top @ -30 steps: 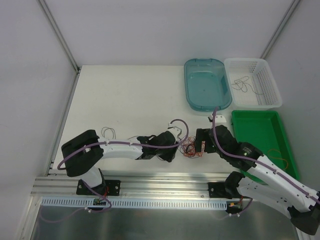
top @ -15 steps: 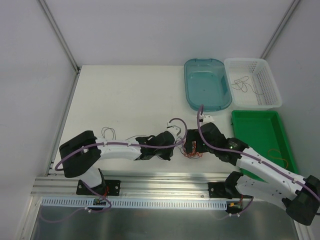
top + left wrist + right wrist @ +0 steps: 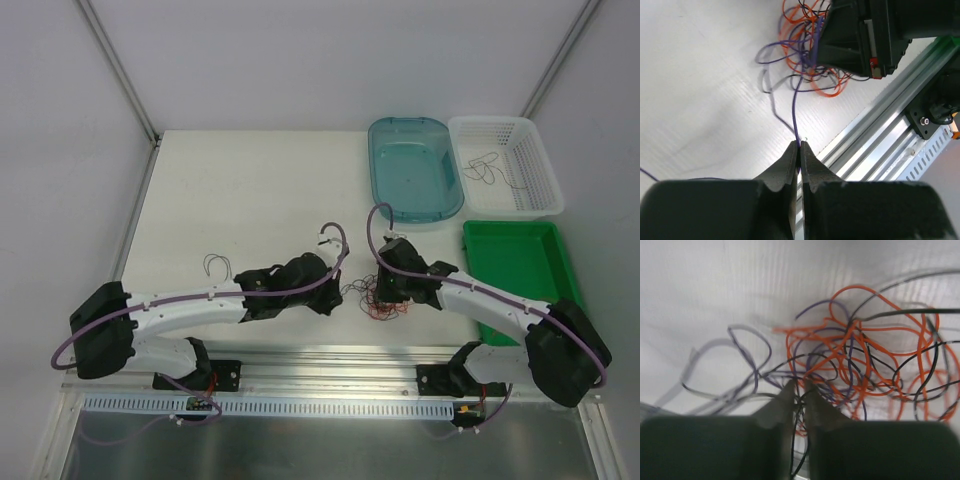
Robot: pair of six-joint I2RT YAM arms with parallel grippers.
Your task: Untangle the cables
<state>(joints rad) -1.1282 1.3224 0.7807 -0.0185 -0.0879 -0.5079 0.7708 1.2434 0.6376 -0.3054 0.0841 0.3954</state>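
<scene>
Left wrist view: left gripper [image 3: 800, 146] is clamped tight on one purple wire [image 3: 795, 107]. The wire runs taut from the fingertips up into the tangle of cables [image 3: 812, 60] on the white table [image 3: 700, 75].

Right wrist view: right gripper [image 3: 797, 388] is nearly closed, with a black wire [image 3: 796, 407] caught in the thin gap. Orange, black and purple loops spread just beyond it.

Top external view: both grippers face each other near the table's front edge, with the tangle between them and partly under the right one. A loose wire [image 3: 213, 265] lies well apart to the left. Farther back right are a green tray [image 3: 520, 260], a teal tub [image 3: 413, 170] and a white basket [image 3: 530, 150] holding a few thin wires [image 3: 490, 168].
</scene>
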